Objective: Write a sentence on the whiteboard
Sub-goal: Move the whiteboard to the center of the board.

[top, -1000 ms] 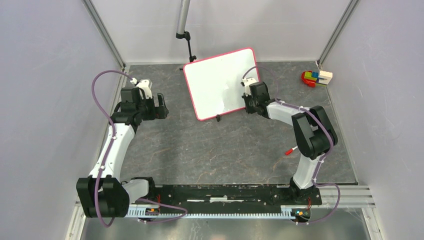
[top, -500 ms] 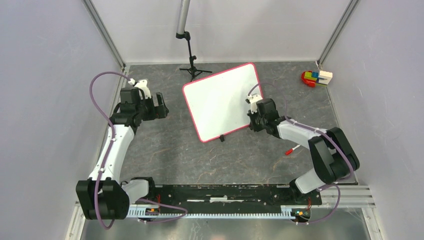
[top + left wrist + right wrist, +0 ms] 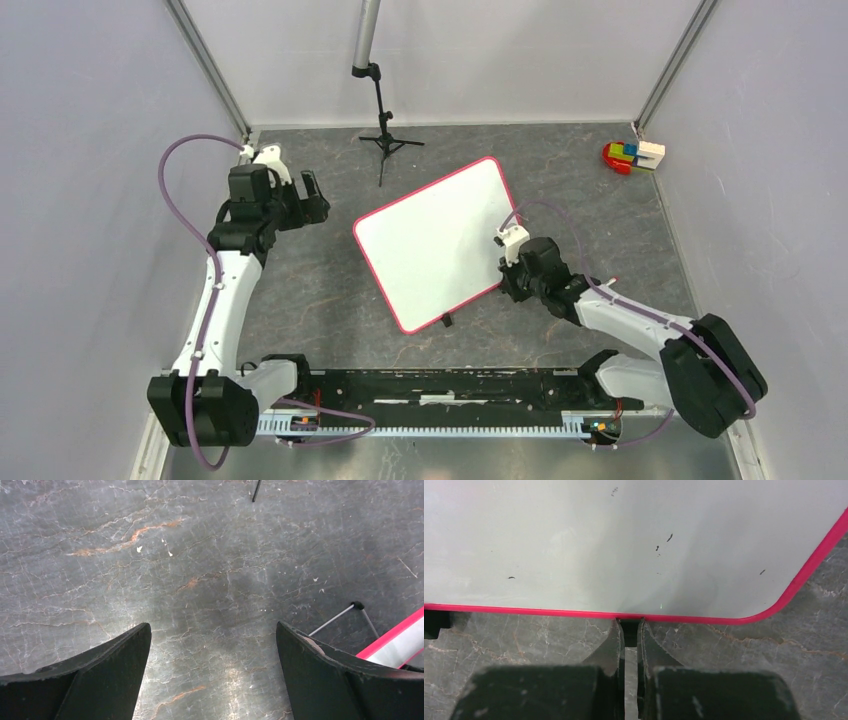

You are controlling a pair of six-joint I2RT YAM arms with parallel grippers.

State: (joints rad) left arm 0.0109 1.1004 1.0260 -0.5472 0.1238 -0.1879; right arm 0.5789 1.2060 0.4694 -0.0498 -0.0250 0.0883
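The whiteboard [image 3: 430, 240], white with a red-pink frame, sits turned at an angle in the middle of the table. My right gripper [image 3: 507, 285] is shut on the black clip foot [image 3: 629, 630] at its right edge, under the frame. In the right wrist view the board [image 3: 624, 545] fills the upper half and shows only small dark specks. No red sentence is visible on it. A second clip foot [image 3: 447, 321] is at the near edge. My left gripper [image 3: 315, 197] is open and empty over bare table [image 3: 212, 630], left of the board's corner [image 3: 400, 640].
A small black tripod stand [image 3: 385, 140] stands at the back behind the board, and one leg [image 3: 332, 620] shows in the left wrist view. A pile of coloured toy bricks [image 3: 632, 155] lies at the back right. Walls close in both sides.
My right gripper has pulled the whiteboard from the back toward the near edge, its arm folding in. The left gripper has risen slightly.
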